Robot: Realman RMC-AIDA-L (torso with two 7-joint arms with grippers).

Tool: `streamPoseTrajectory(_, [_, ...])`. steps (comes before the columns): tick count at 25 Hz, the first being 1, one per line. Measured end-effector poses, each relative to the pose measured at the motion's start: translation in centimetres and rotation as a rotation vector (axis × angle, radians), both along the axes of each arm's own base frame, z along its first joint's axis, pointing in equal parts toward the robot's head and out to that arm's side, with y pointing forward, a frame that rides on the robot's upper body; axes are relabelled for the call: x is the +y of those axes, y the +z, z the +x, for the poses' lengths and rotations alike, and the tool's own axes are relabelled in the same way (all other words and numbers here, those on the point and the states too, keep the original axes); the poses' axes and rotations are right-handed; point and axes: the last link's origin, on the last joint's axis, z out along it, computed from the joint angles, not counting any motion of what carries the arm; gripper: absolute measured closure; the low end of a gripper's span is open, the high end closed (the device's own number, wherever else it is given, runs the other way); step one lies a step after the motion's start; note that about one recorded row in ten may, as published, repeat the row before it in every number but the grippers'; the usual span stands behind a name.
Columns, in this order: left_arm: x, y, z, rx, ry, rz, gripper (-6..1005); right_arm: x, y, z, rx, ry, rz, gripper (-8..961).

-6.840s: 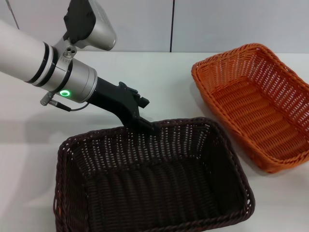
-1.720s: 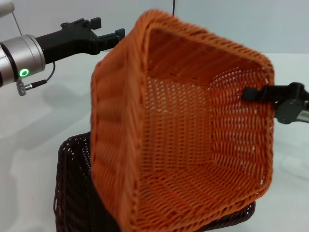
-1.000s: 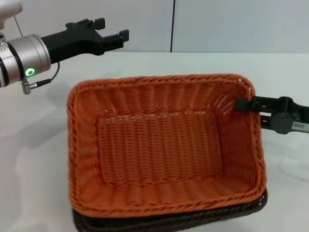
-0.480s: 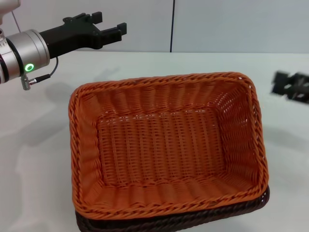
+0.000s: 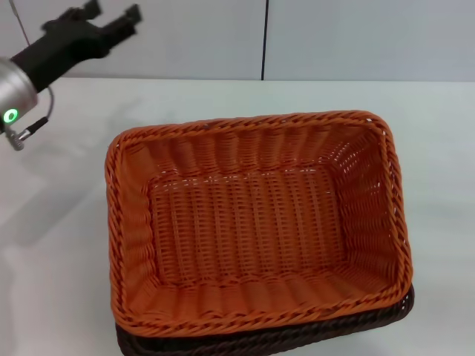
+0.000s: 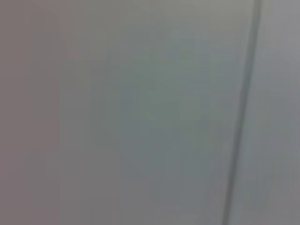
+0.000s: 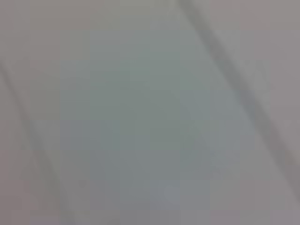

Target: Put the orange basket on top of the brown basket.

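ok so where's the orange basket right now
In the head view the orange basket sits nested in the brown basket at centre, with the left gripper raised far off to its left.

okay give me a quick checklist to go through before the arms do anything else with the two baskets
1. Orange basket nested in the brown basket: ok.
2. Orange basket upright, opening up: ok.
3. Left tool off the baskets, raised at the far left, open: ok.
4. Right tool clear of the baskets: cannot tell, it is out of view.
5. Stack fully on the table: cannot tell, the near edge is cut off in the head view.
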Motion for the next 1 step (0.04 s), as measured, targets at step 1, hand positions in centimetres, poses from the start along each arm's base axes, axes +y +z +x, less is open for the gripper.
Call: streamPoseTrajectory(1, [-0.24,0.11,-0.56,-0.026,0.015,0.025,164,-0.50,-0.22,0.58,-0.043,-0.033,0.091,205])
